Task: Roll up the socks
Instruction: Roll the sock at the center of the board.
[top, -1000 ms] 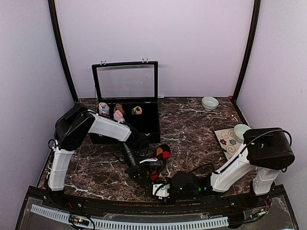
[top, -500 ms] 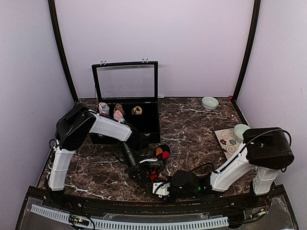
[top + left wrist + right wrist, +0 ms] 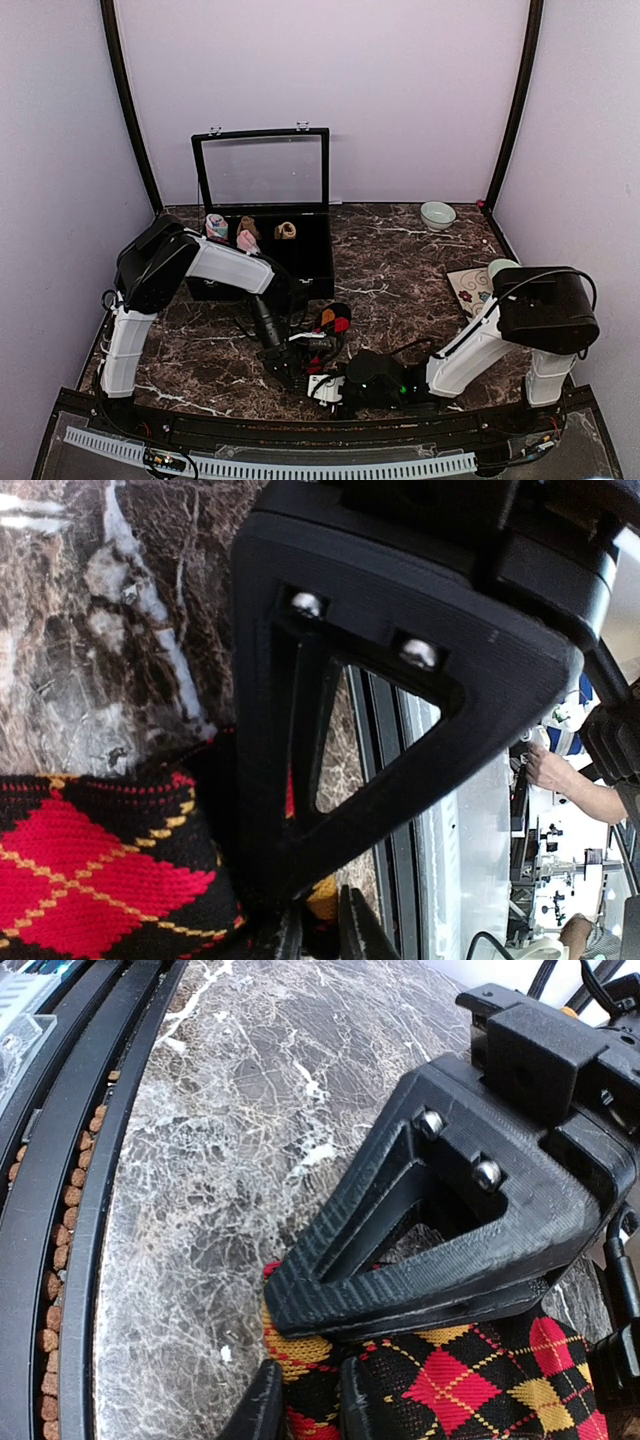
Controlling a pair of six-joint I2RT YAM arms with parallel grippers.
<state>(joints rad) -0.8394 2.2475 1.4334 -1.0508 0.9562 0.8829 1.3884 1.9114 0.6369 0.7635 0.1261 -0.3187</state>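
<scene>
A black sock with red and orange argyle diamonds (image 3: 328, 330) lies bunched on the marble table near the front edge, between both grippers. My left gripper (image 3: 291, 364) is at its left end. In the left wrist view the left gripper (image 3: 320, 935) is nearly closed on a mustard-edged fold of the sock (image 3: 90, 870). My right gripper (image 3: 327, 386) reaches in from the right. In the right wrist view the right gripper (image 3: 308, 1400) pinches the cuff of the sock (image 3: 470, 1380).
A black display case (image 3: 262, 170) stands open at the back left with small sock rolls (image 3: 246, 232) inside. A pale bowl (image 3: 437, 214) sits at the back right, and a patterned mat (image 3: 470, 292) with a cup (image 3: 500, 268) lies at the right. The table's front rail (image 3: 90, 1210) is close by.
My right arm has slid left along the front edge, closer to the sock and the left gripper. The sock bundle has shifted slightly left. The left arm has barely moved.
</scene>
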